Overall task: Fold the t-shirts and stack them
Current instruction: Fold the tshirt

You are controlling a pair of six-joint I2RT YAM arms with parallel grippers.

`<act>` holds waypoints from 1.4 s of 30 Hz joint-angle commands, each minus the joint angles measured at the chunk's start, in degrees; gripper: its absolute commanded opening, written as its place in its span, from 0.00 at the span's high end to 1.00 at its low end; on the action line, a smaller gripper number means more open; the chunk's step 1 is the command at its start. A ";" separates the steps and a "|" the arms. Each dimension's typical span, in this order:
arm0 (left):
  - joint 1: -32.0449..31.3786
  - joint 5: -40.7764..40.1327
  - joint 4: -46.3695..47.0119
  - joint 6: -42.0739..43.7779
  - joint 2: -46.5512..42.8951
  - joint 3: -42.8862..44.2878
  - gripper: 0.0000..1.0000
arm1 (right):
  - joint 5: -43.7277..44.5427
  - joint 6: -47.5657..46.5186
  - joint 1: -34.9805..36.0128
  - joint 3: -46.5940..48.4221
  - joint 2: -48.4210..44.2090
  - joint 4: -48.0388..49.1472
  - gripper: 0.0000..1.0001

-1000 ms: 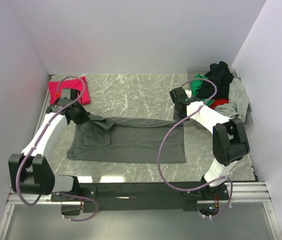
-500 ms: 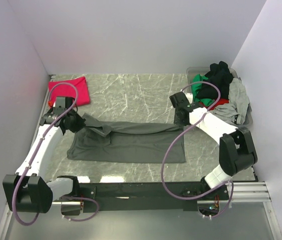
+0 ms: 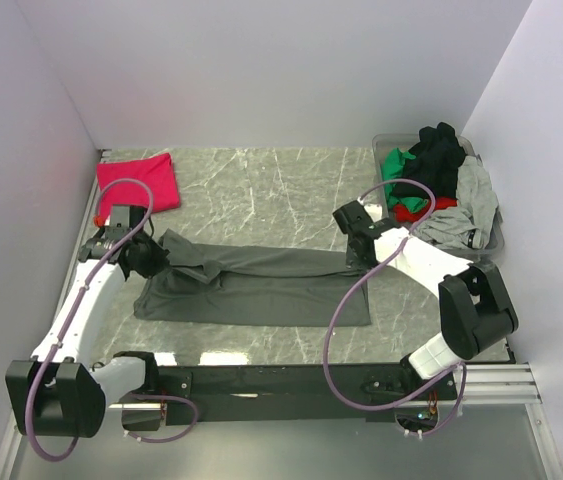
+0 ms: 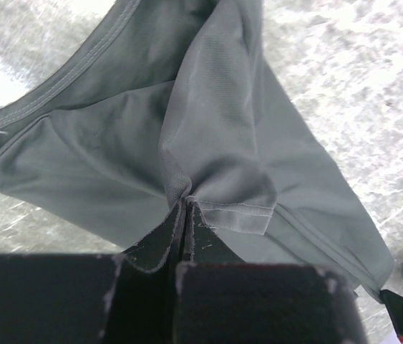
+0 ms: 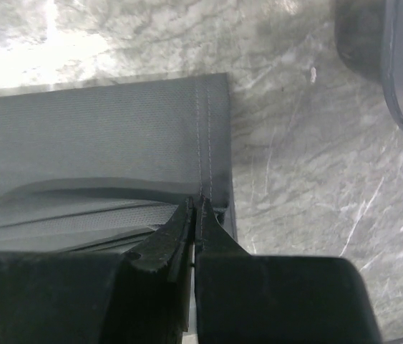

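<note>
Left tool [image 4: 185, 208]: pinched shut on a bunched corner of the grey shirt [image 3: 261, 287], with a stitched hem just past my fingertips.
Right tool [image 5: 195, 209]: closed tight on the stitched hem at the shirt's other end.
Grey shirt: on the desk [image 3: 261, 190] between my two tools. Its long axis runs straight from one tool to the other. The gripped edge is drawn up; the rest lies flat on the base side of both tools.
Step, as I judge: a lengthwise fold, partway done.
What the move turns on: the free edge lies toward my bases, parallel to the line between my tools, so both must travel that way together.
Nearer arm: neither; each holds its own end.
Red shirt [image 3: 139, 182]: folded, beyond my left tool.
Pile [image 3: 439, 160]: in the tub [image 3: 381, 142], beyond my right tool.
</note>
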 commanded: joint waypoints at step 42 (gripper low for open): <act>11.64 14.95 13.02 12.59 13.19 -11.87 0.62 | -20.70 -0.27 35.77 48.84 37.05 6.09 0.57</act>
